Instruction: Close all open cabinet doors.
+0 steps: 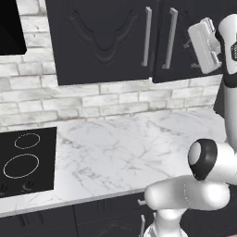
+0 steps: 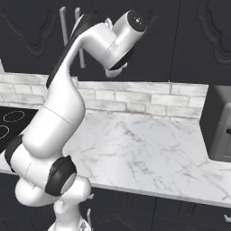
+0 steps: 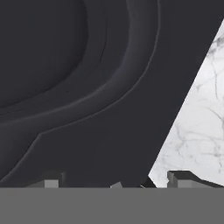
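A white marble table (image 1: 139, 152) is seen running beneath a pale brick wall (image 1: 55, 99), with a black cooktop (image 1: 25, 162) set into its left end; above the wall the cabinet doors (image 1: 99, 39) are hung, matte black with a carved curvy relief, their long axes upright and their faces turned out toward the room; two long silver bar handles (image 1: 147, 37) are mounted vertically, side by side at the meeting edges of the neighbouring doors; the right-hand door (image 1: 183, 46) appears to stand slightly proud of its neighbour, though this cannot be told with certainty; no writing or brand can be read anywhere; the white arm (image 2: 67, 103) is raised to the height of the doors, just right of the handles; in the hand view the pincer (image 3: 113, 183) is held close against a carved door panel, its tips set apart with nothing seen between them.
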